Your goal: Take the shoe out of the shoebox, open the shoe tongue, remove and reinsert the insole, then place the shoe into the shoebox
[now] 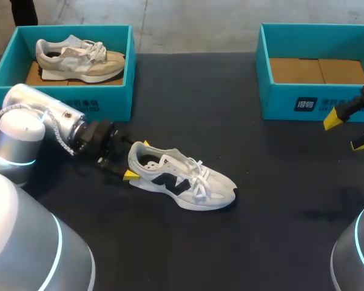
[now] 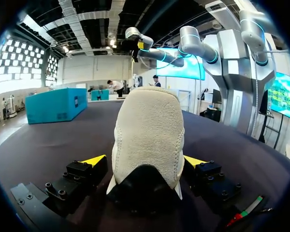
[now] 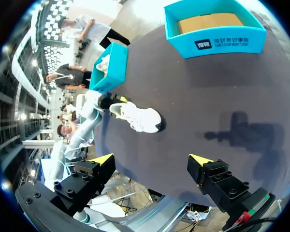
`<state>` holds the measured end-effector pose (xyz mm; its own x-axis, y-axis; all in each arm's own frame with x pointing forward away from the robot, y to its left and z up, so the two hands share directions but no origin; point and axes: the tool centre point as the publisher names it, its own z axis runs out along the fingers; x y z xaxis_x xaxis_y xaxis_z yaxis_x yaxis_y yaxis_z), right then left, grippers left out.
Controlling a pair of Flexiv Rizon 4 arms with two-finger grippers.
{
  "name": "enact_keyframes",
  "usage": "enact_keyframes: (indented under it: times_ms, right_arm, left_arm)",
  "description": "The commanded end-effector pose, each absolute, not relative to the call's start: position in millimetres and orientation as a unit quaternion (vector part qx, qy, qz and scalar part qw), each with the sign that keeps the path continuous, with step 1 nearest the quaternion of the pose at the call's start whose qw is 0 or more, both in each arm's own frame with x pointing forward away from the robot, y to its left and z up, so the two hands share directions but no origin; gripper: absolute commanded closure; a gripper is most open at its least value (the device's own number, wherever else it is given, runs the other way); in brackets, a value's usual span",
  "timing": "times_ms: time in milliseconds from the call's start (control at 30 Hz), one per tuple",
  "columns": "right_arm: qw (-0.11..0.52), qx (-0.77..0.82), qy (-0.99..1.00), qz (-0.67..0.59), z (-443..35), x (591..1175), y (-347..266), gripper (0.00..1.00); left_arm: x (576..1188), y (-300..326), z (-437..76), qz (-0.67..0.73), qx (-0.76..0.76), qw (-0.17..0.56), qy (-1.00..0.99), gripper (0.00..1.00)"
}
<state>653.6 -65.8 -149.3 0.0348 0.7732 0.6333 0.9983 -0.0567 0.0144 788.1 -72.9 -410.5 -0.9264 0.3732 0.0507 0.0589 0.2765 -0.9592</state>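
Hidden or unclear: in the left wrist view the heel of the white shoe [image 2: 147,130] fills the middle and hides its toe and laces. In the head view the shoe's [image 1: 188,179] opening is dark and the insole cannot be made out. The right arm is cut off at that view's edge.

Containers: the left shoebox [image 1: 118,100] holds a beige shoe [image 1: 79,59] standing on its sole. The right shoebox [image 1: 297,103] shows only its cardboard floor [image 1: 318,70].

Position: the white shoe stands upright on the table [image 1: 242,242], between the two boxes and nearer the left one, toe towards the robot's right.

The left gripper [image 1: 137,160] is spread, one finger on each side of the heel; a thin gap shows on one side in the wrist view. The right gripper [image 1: 348,132] is spread wide with nothing between its fingers, near the front wall of the right shoebox.

Room: bare dark table surrounds the shoe's toe and sides.
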Motion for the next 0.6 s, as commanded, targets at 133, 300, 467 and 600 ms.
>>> enact_keyframes:
  times_ms: [133, 300, 467, 600]
  right_arm:
    - [0.225, -0.684, -0.648, -0.248, -150.0, 653.6, -65.2, 0.0]
    - [0.225, -0.684, -0.648, -0.248, -150.0, 653.6, -65.2, 0.0]
    - [0.225, -0.684, -0.648, -0.248, -150.0, 653.6, -65.2, 0.0]
    - [0.225, -0.684, -0.648, -0.248, -150.0, 653.6, -65.2, 0.0]
  left_arm:
    - [787.9, -79.3, -414.4, 0.588, -0.133, 0.136, -0.786, 0.0]
    - [784.2, -83.0, -417.9, 0.589, -0.134, 0.143, -0.784, 0.0]
    - [783.3, -87.5, -421.7, 0.589, -0.134, 0.147, -0.783, 0.0]
    - [782.7, -88.8, -423.6, 0.591, -0.132, 0.147, -0.782, 0.0]
